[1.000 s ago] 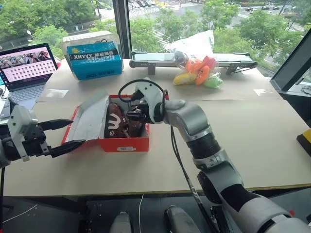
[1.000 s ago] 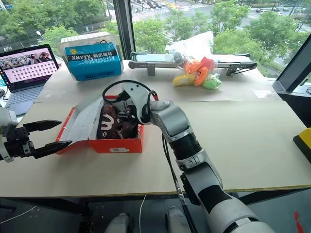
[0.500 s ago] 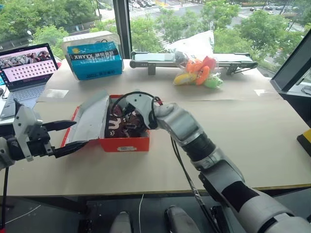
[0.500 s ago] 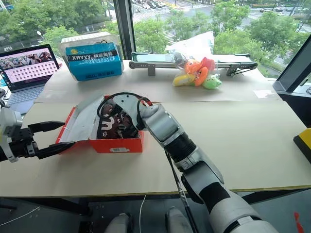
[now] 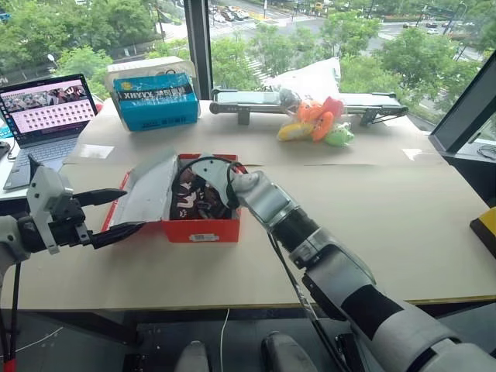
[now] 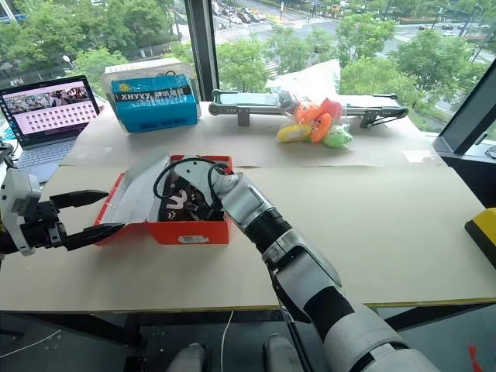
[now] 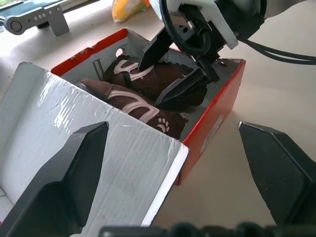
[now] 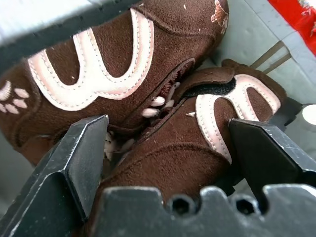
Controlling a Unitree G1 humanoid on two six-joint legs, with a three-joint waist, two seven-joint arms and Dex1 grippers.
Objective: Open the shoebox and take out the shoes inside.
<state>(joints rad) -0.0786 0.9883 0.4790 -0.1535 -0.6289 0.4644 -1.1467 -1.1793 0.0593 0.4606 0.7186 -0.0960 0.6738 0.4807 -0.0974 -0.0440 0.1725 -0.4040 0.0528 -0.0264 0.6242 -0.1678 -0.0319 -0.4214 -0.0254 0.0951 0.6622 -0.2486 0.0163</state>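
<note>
The shoebox (image 5: 203, 227) sits left of centre in the head views, lid (image 5: 147, 190) flung open to frame left, pale inside face up. Both shoes (image 7: 148, 84) lie inside, side by side, brown with pale curved marks.

My right gripper (image 7: 170, 69) is down in the box mouth, fingers spread wide, nothing pinched yet. In the right wrist view the nearer shoe (image 8: 197, 148) sits between my two fingers (image 8: 81, 148), directly ahead and below, the other shoe just behind it and touching it. In the left wrist view the shoes run lengthwise along the box, and my fingers look set across the upper one, so closing should catch it across its width, I judge; whether a pad already touches the suede I can't tell.

My left gripper (image 5: 108, 215) is at frame left, spread open, both fingers higher than the lid's free edge, not clearly pressing on it. Right arm is much the nearer to the shoes.
</note>
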